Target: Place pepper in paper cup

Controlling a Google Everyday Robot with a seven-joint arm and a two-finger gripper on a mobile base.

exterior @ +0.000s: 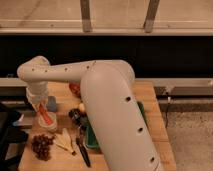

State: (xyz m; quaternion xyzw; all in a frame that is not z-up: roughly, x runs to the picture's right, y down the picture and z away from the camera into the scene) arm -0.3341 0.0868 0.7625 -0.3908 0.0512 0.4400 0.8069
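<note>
- Pepper (46, 116): from my remote feed I see a slender red-orange strip with its long axis running diagonally, upper end toward the upper left, lower end toward the lower right and down into the cup.
- Which end is the tapered tip I can't tell.
- Paper cup (47, 125): short white cup on the left part of the wooden table (150, 100); the pepper's lower end sits at or inside its mouth.
- Gripper (41, 106): hangs off the white wrist right above the paper cup, at the pepper's upper end.
- Pepper lies directly under and between the gripper's lower parts, extending down and right from it; it looks touching the gripper at the top.
- Gripper looks partly open and still opening, releasing the pepper into the cup.
- Big white arm (112, 110) sweeps from the bottom right across the table to the left, covering much of the middle.
- Small blue cup (52, 103) just right of the gripper, near the paper cup.
- Dark grape bunch (42, 145) in front of the paper cup, apart from it.
- Pale yellow wedges (64, 140) right of the grapes.
- Green tray (92, 137) edge shows beside the arm, mostly hidden.
</note>
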